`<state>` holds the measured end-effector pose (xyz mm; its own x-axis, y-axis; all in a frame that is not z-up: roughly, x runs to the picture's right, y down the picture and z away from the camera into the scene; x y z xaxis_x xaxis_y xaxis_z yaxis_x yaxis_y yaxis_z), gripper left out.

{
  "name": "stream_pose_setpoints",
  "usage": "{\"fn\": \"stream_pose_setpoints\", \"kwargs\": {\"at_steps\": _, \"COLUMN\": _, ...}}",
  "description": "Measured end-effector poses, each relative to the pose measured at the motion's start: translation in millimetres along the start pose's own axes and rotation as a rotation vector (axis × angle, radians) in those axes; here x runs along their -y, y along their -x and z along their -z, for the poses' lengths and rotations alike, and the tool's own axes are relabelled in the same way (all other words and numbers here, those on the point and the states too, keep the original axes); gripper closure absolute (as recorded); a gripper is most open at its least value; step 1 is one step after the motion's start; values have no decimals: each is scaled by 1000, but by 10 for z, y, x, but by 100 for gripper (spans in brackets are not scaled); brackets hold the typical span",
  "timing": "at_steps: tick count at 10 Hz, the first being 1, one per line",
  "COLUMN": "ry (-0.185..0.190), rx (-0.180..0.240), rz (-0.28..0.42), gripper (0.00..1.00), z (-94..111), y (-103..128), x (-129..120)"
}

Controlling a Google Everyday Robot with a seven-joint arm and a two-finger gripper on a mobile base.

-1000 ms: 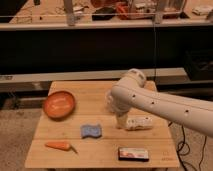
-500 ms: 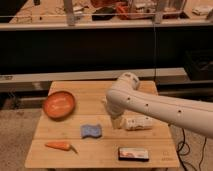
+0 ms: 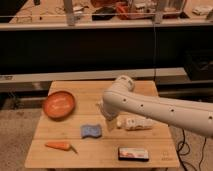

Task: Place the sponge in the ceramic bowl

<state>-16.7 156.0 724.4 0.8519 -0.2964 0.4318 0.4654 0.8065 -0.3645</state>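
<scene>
Camera view: a light wooden table (image 3: 50, 131) stands on a speckled floor before a long dark shelf unit whose top carries a jumble too blurred to name.

The ceramic bowl (image 3: 59, 104), shallow and orange-red with a paler centre, sits upright near the far left corner of the table.

The sponge (image 3: 91, 131), blue with wavy edges, lies flat a little left of the table's middle. It is closer to the near edge than to the far one and well apart from the bowl.

An orange carrot (image 3: 59, 146) lies toward the near left corner, its thin end pointing left.

A white bottle lies on its side right of the middle. A dark rectangular packet with a white label (image 3: 133, 153) lies along the near edge, right of centre.

The white robot arm (image 3: 160, 110) reaches in from the right edge across the table's right half. It bends at a rounded joint over the far middle.

The gripper (image 3: 111, 124) hangs below that joint, well above the tabletop, just right of the sponge and between it and the bottle. Whether it is spread or closed cannot be told, and it does not seem to touch the sponge.

A dark cable (image 3: 182, 145) trails down beyond the right edge.
</scene>
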Motion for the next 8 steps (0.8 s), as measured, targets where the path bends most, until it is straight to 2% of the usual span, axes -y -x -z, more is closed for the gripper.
{"fn": "stream_pose_setpoints", "kwargs": {"at_steps": 1, "ry": 1, "rx": 9, "rz": 12, "gripper": 20, "z": -123, "y": 29, "x": 8}}
{"fn": "stream_pose_setpoints", "kwargs": {"at_steps": 3, "ry": 9, "rx": 25, "rz": 32, "gripper": 20, "z": -229, "y": 96, "x": 19}}
{"fn": "stream_pose_setpoints", "kwargs": {"at_steps": 5, "ry": 19, "rx": 36, "rz": 57, "gripper": 20, "z": -337, "y": 63, "x": 4}}
{"fn": "stream_pose_setpoints", "kwargs": {"at_steps": 7, "ry": 36, "rx": 74, "rz": 94, "gripper": 20, "z": -538, "y": 73, "x": -10}}
{"fn": "stream_pose_setpoints", "kwargs": {"at_steps": 8, "ry": 41, "rx": 82, "rz": 99, "gripper": 20, "z": -572, "y": 61, "x": -18}}
